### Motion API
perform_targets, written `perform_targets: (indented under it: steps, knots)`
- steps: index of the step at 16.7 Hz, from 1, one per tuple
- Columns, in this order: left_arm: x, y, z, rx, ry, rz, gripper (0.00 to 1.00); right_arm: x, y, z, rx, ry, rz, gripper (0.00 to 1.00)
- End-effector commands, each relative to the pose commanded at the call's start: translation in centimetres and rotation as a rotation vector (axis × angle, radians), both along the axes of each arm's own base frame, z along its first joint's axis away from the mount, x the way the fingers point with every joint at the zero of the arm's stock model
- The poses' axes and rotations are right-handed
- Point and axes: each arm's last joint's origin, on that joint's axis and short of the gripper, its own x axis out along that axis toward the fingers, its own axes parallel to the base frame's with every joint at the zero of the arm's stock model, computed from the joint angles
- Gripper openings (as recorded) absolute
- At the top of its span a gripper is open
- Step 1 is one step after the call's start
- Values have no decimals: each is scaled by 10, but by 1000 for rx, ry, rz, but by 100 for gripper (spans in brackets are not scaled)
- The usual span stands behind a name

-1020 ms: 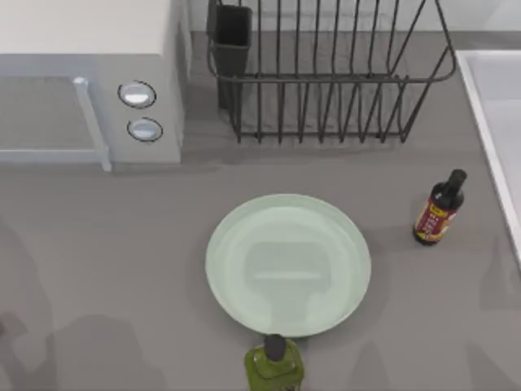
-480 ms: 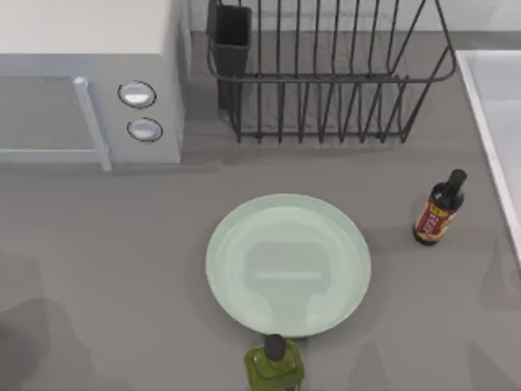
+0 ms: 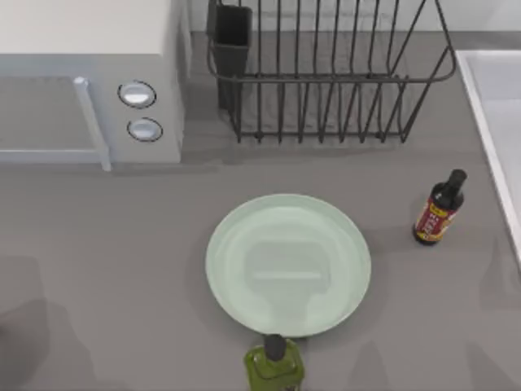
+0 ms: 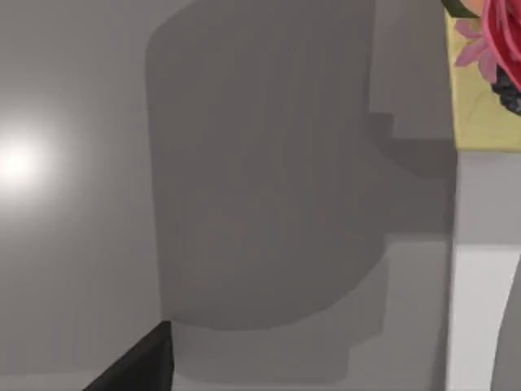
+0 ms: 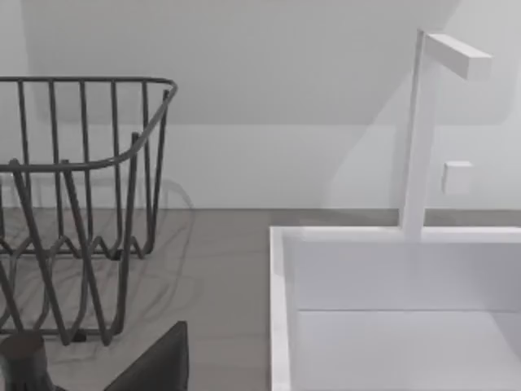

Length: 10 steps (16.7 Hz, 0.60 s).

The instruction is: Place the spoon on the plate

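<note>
The pale mint-green plate [image 3: 288,265] lies bare in the middle of the grey table in the top view. The spoon is out of view. A dark edge of my left gripper [image 4: 130,368] juts into the left wrist view over a grey surface under a broad shadow. In the right wrist view a dark edge of my right gripper [image 5: 159,362] shows, facing the wire rack [image 5: 73,204] and the white sink [image 5: 391,309].
A green bottle [image 3: 275,365] touches the plate's near rim. A dark sauce bottle [image 3: 440,208] stands right of the plate. Microwave [image 3: 89,73] at back left, dish rack [image 3: 326,73] at back centre, sink [image 3: 496,106] at far right with a faucet [image 5: 423,130].
The shadow at the table's lower left has slid leftward and shrunk toward the edge. Plate and bottles have not moved.
</note>
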Motion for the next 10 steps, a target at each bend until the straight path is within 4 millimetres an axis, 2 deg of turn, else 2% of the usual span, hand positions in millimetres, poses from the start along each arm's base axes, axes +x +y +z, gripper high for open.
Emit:
perform_targets:
  steps: [10]
  knots:
    - [0, 0, 0, 0, 0, 0, 17, 0, 0, 0, 0, 0, 0, 100]
